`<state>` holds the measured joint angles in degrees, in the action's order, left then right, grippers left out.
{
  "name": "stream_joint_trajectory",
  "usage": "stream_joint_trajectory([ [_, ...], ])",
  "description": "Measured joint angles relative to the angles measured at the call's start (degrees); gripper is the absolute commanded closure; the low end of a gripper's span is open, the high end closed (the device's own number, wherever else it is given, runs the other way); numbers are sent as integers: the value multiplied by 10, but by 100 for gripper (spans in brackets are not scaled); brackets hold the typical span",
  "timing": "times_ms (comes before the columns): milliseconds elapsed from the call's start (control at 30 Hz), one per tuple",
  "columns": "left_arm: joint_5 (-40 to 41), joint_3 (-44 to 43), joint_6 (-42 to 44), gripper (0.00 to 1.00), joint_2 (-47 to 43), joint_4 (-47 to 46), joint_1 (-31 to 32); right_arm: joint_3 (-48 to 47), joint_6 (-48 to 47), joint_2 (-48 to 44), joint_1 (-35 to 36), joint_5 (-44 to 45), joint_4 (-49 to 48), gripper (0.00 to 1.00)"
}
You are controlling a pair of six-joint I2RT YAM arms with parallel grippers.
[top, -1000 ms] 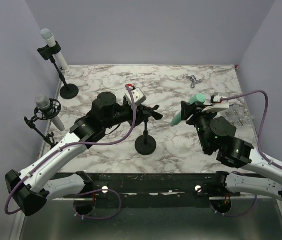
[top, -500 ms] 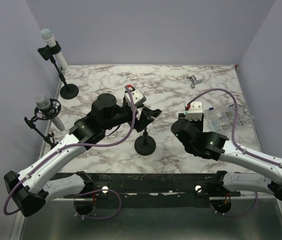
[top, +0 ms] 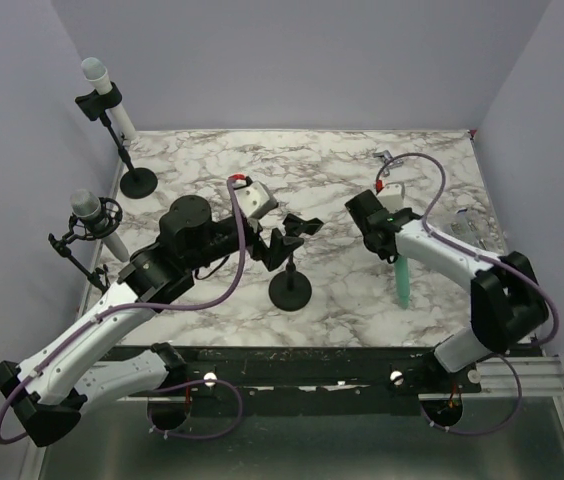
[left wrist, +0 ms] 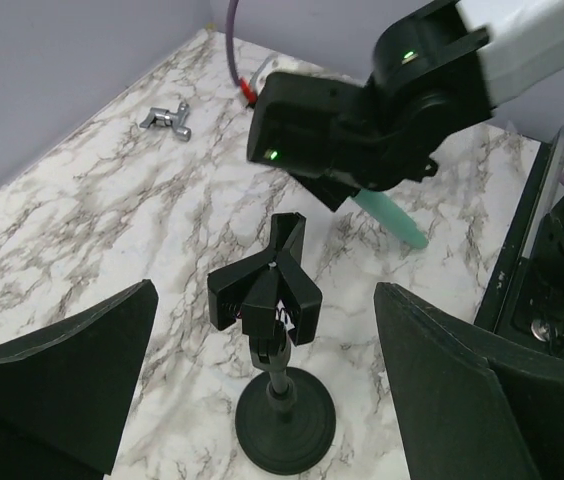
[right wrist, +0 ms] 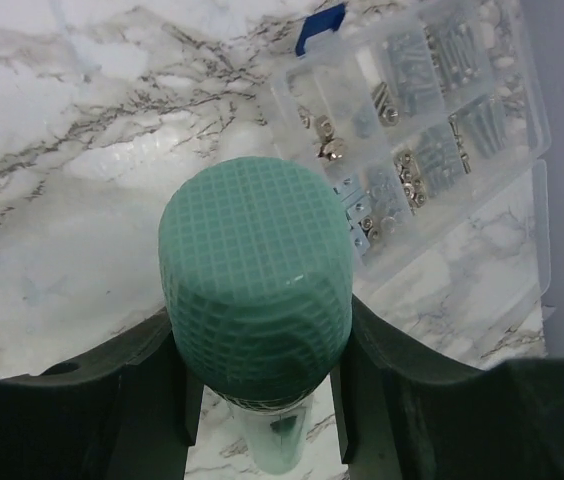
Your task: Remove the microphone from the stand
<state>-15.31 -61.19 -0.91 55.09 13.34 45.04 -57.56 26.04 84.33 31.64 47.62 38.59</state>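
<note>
Green microphone (right wrist: 252,270) clamped in right gripper (top: 399,262), left gripper (top: 284,240) spread wide, stand (left wrist: 282,425) ahead, marbled table (top: 332,170) beneath, lilac walls (top: 292,60)

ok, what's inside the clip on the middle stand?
Nothing. The clip stands open and empty on its stand. The green microphone is out, clamped in the right gripper over the table. The clip's underside is hidden in both views.

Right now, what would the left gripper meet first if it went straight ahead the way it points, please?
The left gripper would likely meet the stand's empty clip first, centred ahead between its open jaws.
</note>
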Motion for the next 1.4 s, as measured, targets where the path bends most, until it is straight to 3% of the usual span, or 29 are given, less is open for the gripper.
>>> stream_joint_trajectory([
  [200,21,17,-2,6,-48,-17,5,-58,-22,163,-11,-12,14,93],
  [367,44,23,-2,6,-64,-28,8,-76,-47,218,-31,-39,-3,85],
  [867,59,28,-2,7,-71,-34,12,-117,-112,260,-65,-46,-31,49],
  [1100,59,28,-2,6,-71,-34,15,-117,-112,260,-65,-50,-33,39],
  [1267,61,28,-2,6,-74,-34,16,-117,-115,255,-67,-49,-29,26],
  [1400,65,28,-2,6,-76,-34,16,-115,-114,245,-70,-59,-34,25],
])
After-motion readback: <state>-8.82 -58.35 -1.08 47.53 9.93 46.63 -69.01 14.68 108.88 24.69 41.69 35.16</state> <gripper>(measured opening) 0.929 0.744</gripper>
